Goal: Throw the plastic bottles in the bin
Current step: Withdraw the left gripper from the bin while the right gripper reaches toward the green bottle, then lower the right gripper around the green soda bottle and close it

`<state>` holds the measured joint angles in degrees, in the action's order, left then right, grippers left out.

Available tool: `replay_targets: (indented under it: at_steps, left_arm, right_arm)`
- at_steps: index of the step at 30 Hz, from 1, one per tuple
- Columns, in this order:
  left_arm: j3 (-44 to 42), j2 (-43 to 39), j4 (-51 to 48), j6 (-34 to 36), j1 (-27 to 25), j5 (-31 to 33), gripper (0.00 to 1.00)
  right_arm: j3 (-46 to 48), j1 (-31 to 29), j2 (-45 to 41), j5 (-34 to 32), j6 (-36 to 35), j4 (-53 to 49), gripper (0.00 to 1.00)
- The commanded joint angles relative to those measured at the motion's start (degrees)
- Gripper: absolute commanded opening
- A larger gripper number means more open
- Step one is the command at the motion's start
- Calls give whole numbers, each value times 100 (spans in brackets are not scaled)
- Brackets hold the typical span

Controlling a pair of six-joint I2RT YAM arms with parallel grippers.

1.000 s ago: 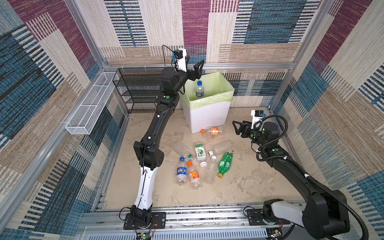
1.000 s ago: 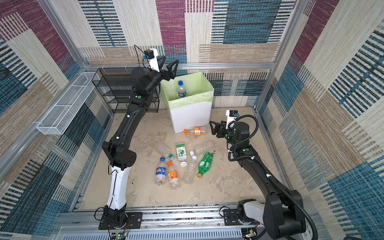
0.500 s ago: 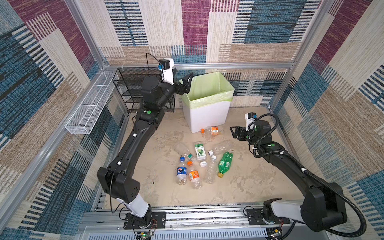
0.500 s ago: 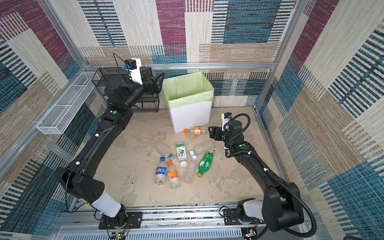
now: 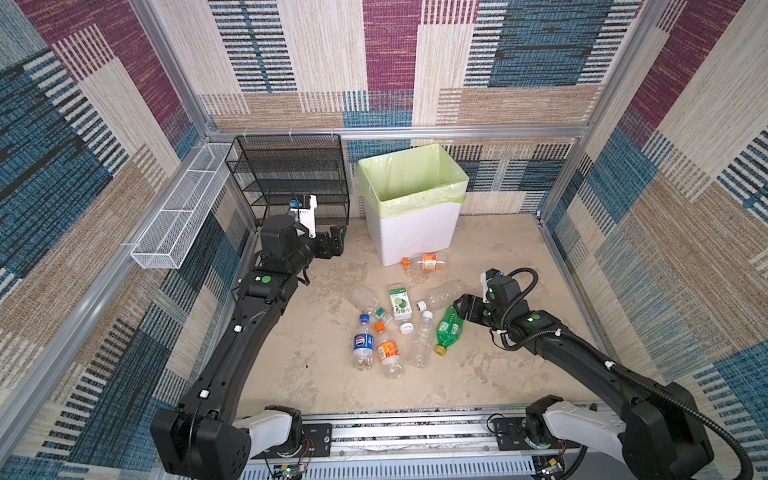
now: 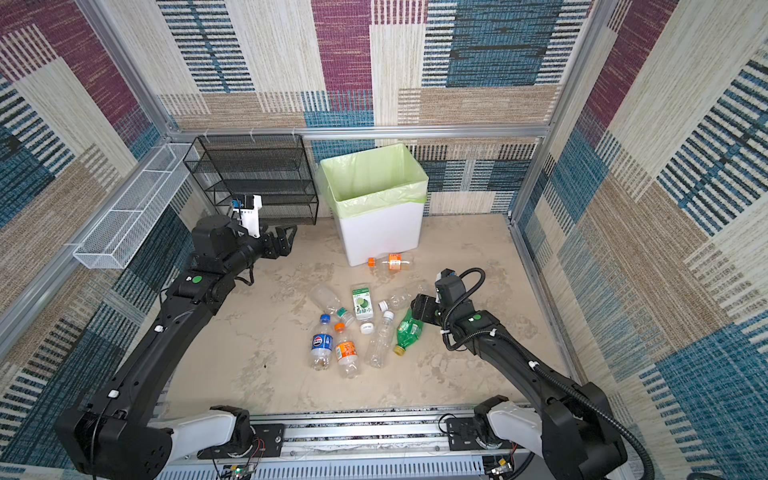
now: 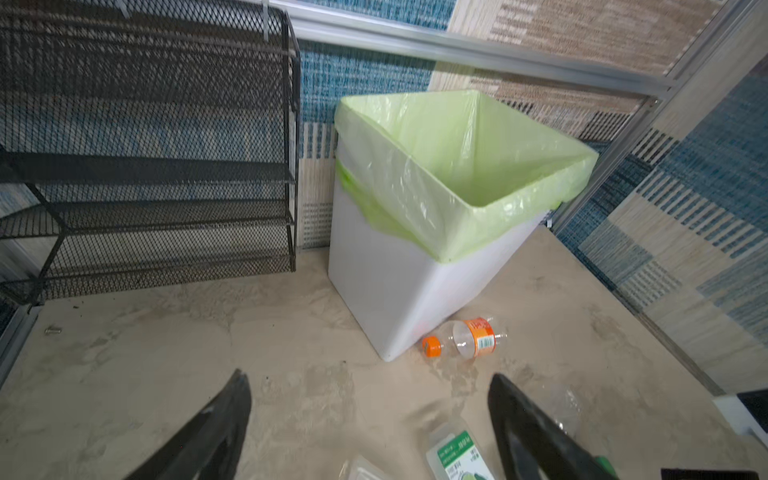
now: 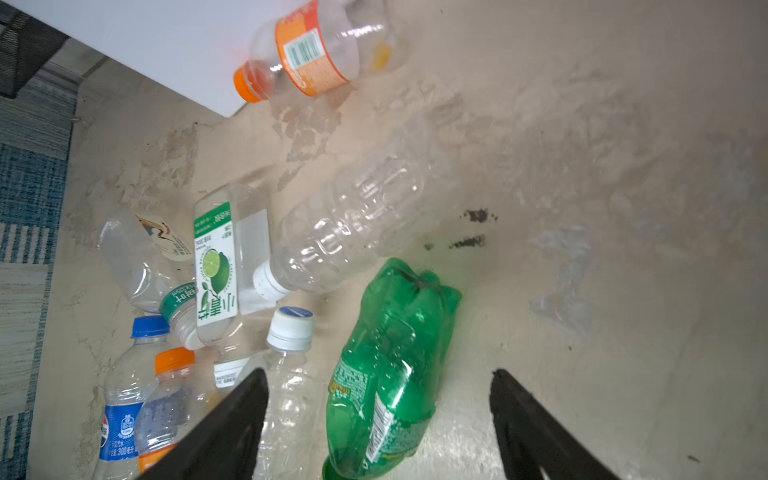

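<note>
Left gripper (image 5: pixel 337 243) withdrew from bin (image 5: pixel 415 198) rim, jaws wide; right gripper (image 5: pixel 461 308) wide-open above green bottle (image 5: pixel 448 331)

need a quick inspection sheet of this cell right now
surface: beige tabletop, mottled, stained
job's things: about eight plastic bottles lie loose, among them a green bottle and an orange-label bottle beside the bin
clutter: small screw near the black mesh rack; white wire basket on the side wall
grippers: left tool open, empty; right tool open over the green bottle
cables: black hose loops at the right wrist
surroundings: woven patchwork walls, aluminium frame
</note>
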<state>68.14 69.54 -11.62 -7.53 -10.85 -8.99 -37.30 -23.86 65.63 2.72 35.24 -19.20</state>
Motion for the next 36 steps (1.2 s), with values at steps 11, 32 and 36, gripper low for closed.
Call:
replay_targets:
  at_steps: [11, 32, 36]
  left_arm:
    - [-1266, -371, 784, -221, 92, -489, 88]
    - [-1249, -309, 698, -240, 110, -460, 87]
    - [-1245, -309, 698, -249, 110, -480, 86]
  right_arm:
    - [-452, -486, 1351, -321, 1112, 13, 89]
    - [-1028, -585, 2281, -1252, 1084, -362, 64]
    - [-1087, -564, 2179, -1608, 857, -716, 57]
